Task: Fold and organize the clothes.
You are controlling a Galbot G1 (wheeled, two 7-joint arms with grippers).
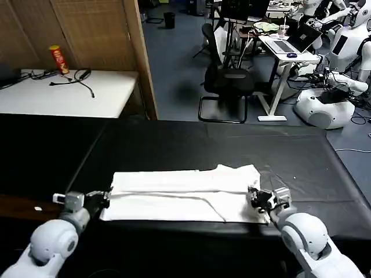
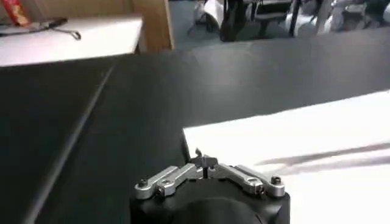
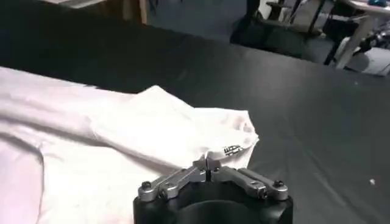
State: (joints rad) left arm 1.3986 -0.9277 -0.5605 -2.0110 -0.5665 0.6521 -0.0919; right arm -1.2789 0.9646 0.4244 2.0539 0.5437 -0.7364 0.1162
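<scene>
T-shirt [image 1: 185, 194] between both pincers, seemingly touching.

the t-shirt [image 1: 185, 194] is white and plain on the side showing, with a small black printed mark near one edge in the right wrist view. it lies on a black table cover [image 1: 203, 147]. the left gripper [image 1: 106, 197] and right gripper [image 1: 253, 197] are black with silver metal linkages, on glossy white arms. behind, a white tabletop [image 1: 64, 92] carries black cables and a red and yellow can [image 1: 58, 59], beside a tan wooden screen [image 1: 93, 32]. the floor is blue-grey.
</scene>
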